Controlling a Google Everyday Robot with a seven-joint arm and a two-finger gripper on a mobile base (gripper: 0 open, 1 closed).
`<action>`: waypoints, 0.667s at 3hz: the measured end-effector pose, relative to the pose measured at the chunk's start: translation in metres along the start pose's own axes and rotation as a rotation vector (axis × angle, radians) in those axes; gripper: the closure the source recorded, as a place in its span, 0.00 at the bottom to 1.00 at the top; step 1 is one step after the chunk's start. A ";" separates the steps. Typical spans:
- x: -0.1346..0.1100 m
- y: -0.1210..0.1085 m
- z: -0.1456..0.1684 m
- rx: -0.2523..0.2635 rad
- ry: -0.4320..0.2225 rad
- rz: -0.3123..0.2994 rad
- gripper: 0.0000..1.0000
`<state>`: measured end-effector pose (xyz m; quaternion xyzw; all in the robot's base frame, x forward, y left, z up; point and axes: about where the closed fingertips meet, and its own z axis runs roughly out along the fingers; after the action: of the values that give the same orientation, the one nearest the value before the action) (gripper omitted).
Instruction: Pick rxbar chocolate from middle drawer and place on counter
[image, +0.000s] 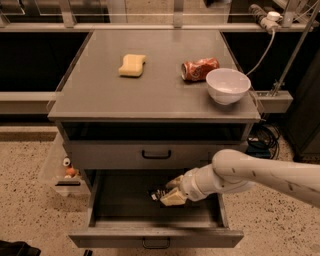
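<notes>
The middle drawer (155, 235) stands pulled open at the bottom of the cabinet. My arm reaches into it from the right. My gripper (167, 195) is shut on the rxbar chocolate (157, 194), a small black wrapped bar that sticks out to the left of the cream fingertips (171, 198) and is held a little above the drawer floor. The grey counter (155, 90) lies above, well apart from the gripper.
On the counter lie a yellow sponge (132, 65), a crushed red can (199, 69) and a white bowl (227, 85) near the right edge. The upper drawer (156, 154) is closed just above my arm. A clear bin (62, 170) with small items hangs at the cabinet's left.
</notes>
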<state>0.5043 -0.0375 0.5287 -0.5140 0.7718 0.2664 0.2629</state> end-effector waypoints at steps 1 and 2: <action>-0.005 0.020 -0.055 0.046 -0.009 0.005 1.00; -0.019 0.028 -0.103 0.138 -0.015 -0.022 1.00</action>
<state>0.4705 -0.0858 0.6200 -0.5012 0.7807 0.2133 0.3063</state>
